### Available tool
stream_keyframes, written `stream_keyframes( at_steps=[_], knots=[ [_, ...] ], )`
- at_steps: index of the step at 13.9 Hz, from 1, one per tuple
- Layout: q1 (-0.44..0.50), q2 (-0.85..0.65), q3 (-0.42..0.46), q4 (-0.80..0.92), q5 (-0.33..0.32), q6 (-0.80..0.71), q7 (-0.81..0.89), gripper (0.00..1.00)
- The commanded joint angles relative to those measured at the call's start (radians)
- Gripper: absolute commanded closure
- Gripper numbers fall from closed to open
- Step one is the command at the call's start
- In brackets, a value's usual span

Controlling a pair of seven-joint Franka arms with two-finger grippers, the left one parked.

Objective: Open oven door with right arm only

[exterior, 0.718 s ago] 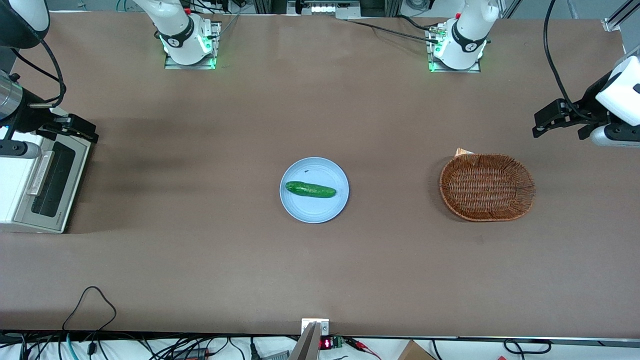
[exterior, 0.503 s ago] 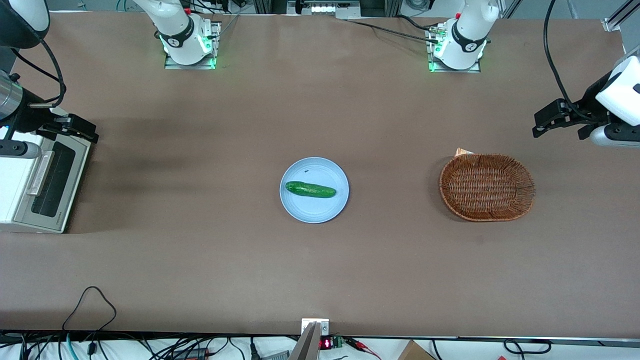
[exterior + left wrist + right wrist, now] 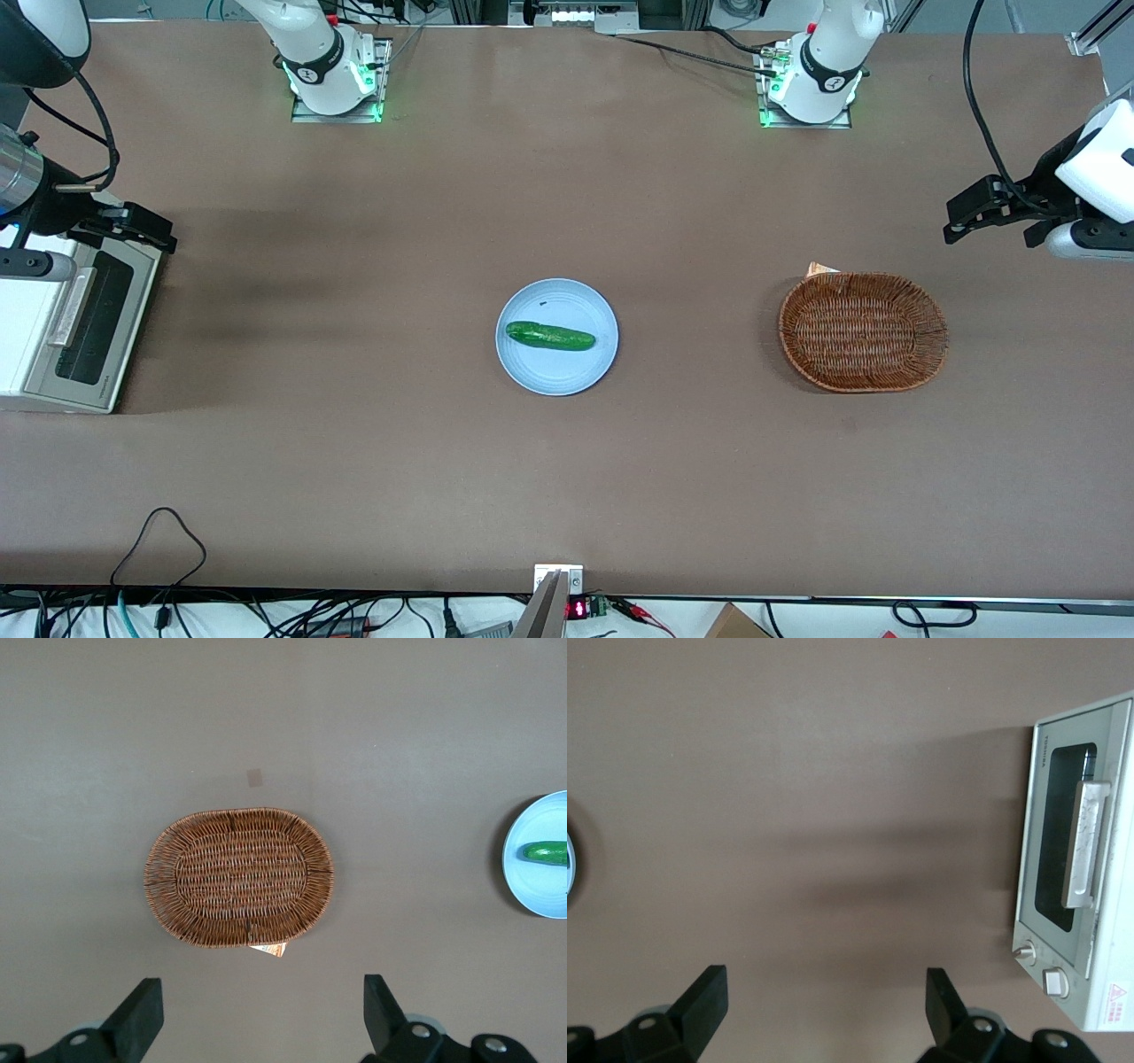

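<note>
In the front view, your right arm (image 3: 27,190) reached over the working arm's end of the brown surface (image 3: 567,478), with its jaws (image 3: 146,229) hanging over bare surface just beyond the oven's corner farthest from the camera. The door was shut, its pale handle (image 3: 71,306) lying along the dark window, and nothing was touching the handle. You could see a blue plate (image 3: 556,368) near the middle of the surface with a cucumber (image 3: 549,336) lying on it, and a wicker basket (image 3: 862,332) well apart from it toward the parked arm's end. In the left wrist view, the basket (image 3: 239,877) sat empty on the surface, a small tag peeping from under its rim, and the plate (image 3: 536,890) with the cucumber (image 3: 547,852) showed at the frame's edge. In the right wrist view, your jaws (image 3: 824,1005) stood wide open and held nothing, the two black fingers (image 3: 704,1001) set well apart over bare surface. The oven (image 3: 1107,992) lay to the right of them with its door (image 3: 1041,815) closed, the handle (image 3: 1085,846) across the window and two knobs (image 3: 1036,966) beside the door. The jaws were well clear of the handle there, and a soft shadow lay on the surface between them and the oven.
</note>
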Motion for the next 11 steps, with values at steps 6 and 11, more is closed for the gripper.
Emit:
stream_keyframes(
  at_steps=[6,11],
  knots=[
    [-0.004,-0.015,0.006,-0.011,0.019,-0.008,-0.01,0.17],
    [-0.006,-0.015,0.006,-0.005,0.033,-0.048,0.006,1.0]
  ],
)
